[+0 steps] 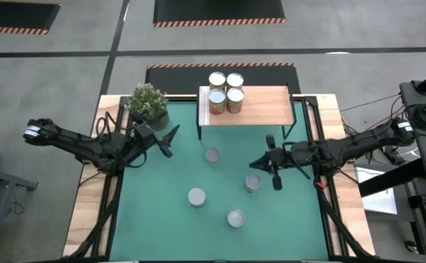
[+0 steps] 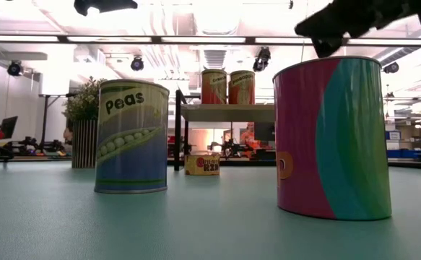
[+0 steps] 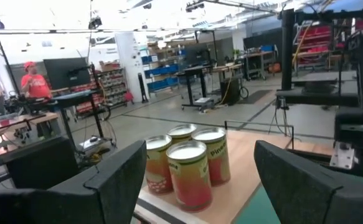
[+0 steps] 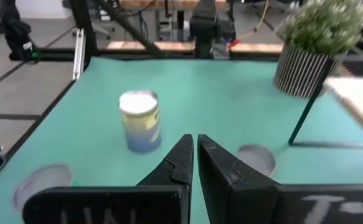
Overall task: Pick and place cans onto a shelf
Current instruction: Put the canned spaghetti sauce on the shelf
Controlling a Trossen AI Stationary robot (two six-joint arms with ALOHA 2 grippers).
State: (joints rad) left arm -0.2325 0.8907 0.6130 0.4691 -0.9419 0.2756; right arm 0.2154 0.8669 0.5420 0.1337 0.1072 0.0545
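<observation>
The right pincer [image 1: 260, 164] is seen with its fingers together and nothing between them, hovering above the green tabletop [image 1: 161, 226]. A loose can [image 1: 253, 183] stands upright just beside and slightly below its tip in the high view; this can is judged the likeliest next target, so the fingers would first have to be parted. Three further cans stand on the tabletop: one [image 1: 212, 155] ahead of the right pincer toward the shelf [image 1: 267, 108], and two [image 1: 196, 197] [image 1: 235, 218] farther off. All stand upright on their ends. The left pincer [image 1: 170, 139] is held apart and empty near the potted plant [image 1: 148, 102], farther from those cans. Four cans [image 1: 226, 90] are already clustered, touching, at one end of the shelf; the rest of its board is bare.
</observation>
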